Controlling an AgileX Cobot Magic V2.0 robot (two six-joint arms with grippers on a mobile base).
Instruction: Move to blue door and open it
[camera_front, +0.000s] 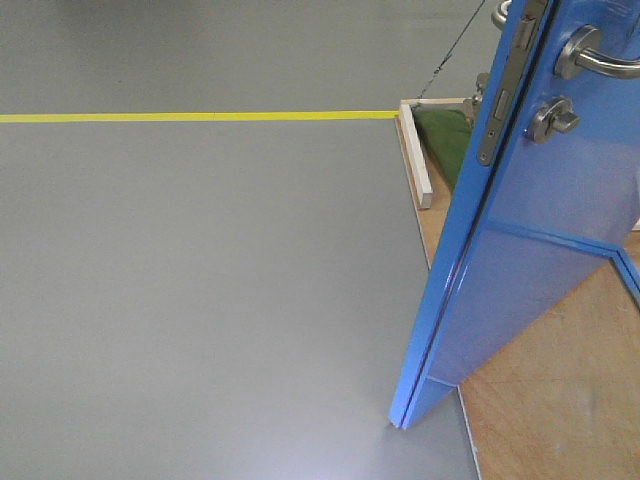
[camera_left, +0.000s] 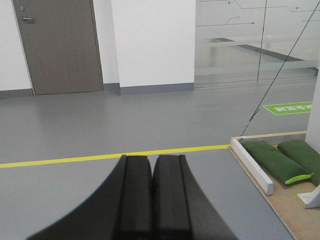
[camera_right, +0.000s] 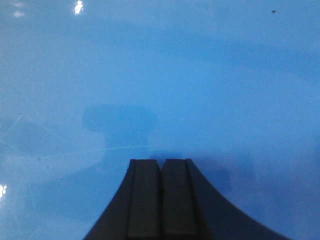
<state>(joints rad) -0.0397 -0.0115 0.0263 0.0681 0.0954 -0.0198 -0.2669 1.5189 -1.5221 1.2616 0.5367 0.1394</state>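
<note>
The tall, glossy bright-blue door panel (camera_front: 520, 260) is seen in the front view at the right, standing ajar with its narrow edge turned towards the camera. Its foot is set on a light wooden platform (camera_front: 560, 400) at the border of the grey floor (camera_front: 200, 300). A brushed-steel lever handle (camera_front: 600, 58) is mounted near the upper right corner of that view, and a round steel thumb-turn lock (camera_front: 553, 118) is placed just below it.

The right hand (camera_right: 161, 167) is clenched, its two dark fingers pressed together with nothing between them. It is pointed straight at the blue door's flat face, which fills the right wrist view; whether the surface is touched cannot be told.

The left hand (camera_left: 152, 165) is likewise clenched and empty. It is directed away from the door over the grey floor, towards a yellow tape line (camera_left: 115, 156), with green sandbags (camera_left: 272, 161) lying to its right.
</note>
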